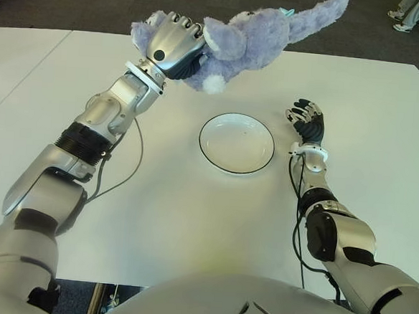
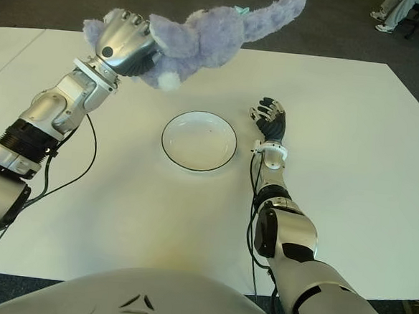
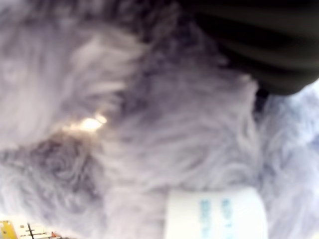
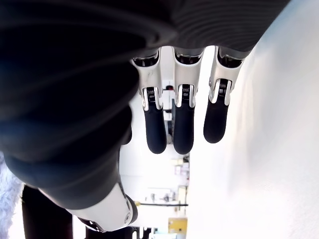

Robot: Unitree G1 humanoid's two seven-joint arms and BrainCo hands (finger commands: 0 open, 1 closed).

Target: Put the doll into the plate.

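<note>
Left hand [image 1: 175,48] is up off the table [image 1: 155,218], behind and left of the plate [image 1: 237,143], fingers clamped around the one doll [image 1: 246,37]: a purple plush, airborne, not in the plate. Its tail is cut off at the top edge in the eye views. Left wrist view is filled with fur plus a white tag [image 3: 214,213]; fingers not visible there. One plate, white with dark rim, nothing in it. Right hand [image 1: 306,121] is just right of the plate, fingers [image 4: 183,132] extended, relaxed, gripping nothing.
</note>
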